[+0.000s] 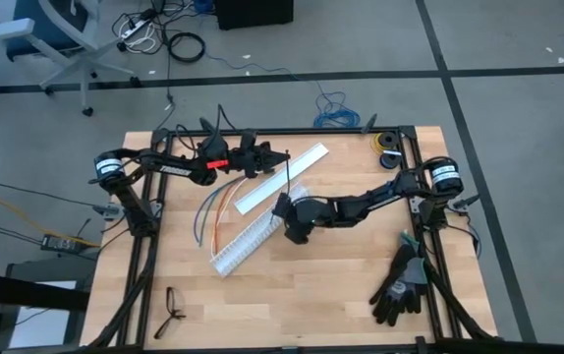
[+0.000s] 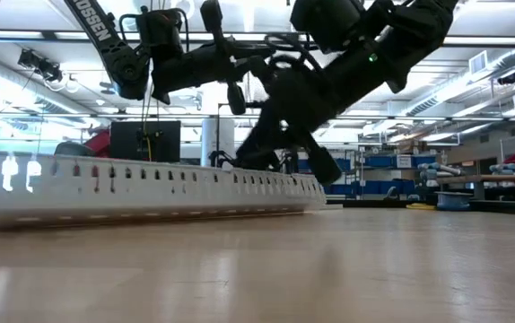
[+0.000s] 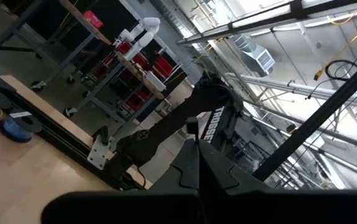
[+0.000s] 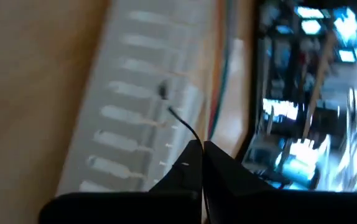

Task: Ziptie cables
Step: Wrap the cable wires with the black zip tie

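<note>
Closed fingers of the right gripper (image 4: 202, 163) pinch one end of the ziptie (image 4: 181, 124), a thin black strip that curves up from the fingertips over the slotted duct (image 1: 254, 236). That gripper hangs just above the duct's far end. The left gripper (image 1: 280, 159), also fully shut, sits beyond the duct near the table's (image 1: 311, 285) back edge; whether it holds anything cannot be told. The cables (image 1: 215, 204) fan out on the table beside the duct, toward the left arm. A flat white strip (image 1: 282, 178) lies just behind the duct, black gloves (image 1: 401, 285) well to its right.
</note>
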Motion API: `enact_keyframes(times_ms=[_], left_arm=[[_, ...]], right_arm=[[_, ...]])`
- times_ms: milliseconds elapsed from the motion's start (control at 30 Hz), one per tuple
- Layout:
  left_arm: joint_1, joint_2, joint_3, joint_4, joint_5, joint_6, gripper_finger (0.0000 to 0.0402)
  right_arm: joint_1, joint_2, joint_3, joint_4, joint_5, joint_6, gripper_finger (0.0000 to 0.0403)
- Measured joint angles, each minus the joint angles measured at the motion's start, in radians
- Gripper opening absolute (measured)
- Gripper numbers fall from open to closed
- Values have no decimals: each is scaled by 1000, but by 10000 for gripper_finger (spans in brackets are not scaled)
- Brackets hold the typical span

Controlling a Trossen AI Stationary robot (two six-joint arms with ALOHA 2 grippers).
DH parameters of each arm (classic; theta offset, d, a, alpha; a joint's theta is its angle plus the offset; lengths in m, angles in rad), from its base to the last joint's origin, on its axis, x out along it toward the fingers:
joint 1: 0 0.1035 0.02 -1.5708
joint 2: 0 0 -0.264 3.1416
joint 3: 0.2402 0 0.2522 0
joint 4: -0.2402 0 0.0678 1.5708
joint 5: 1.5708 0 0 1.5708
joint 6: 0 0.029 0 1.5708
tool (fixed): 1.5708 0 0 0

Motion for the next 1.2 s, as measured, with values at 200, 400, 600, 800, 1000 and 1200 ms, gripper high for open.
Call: enact_keyframes(times_ms=[200,400,600,800,1000,1200], left_arm=[[-12,0,0,-32,42,94,0],[-13,0,0,-102,45,177,0],[0,0,-3,-115,72,330,0],[19,0,-46,-110,56,473,0],[17,0,-95,-92,-36,562,0],[13,0,-138,-2,-80,644,0]], right_arm=[[-19,-10,0,116,22,346,0],[-21,-26,0,107,52,609,0],[-39,-54,-11,45,10,908,0],[-69,-91,-118,228,-99,1125,0],[-73,-104,-173,313,-135,1212,0],[-83,-109,-172,392,-182,1326,0]])
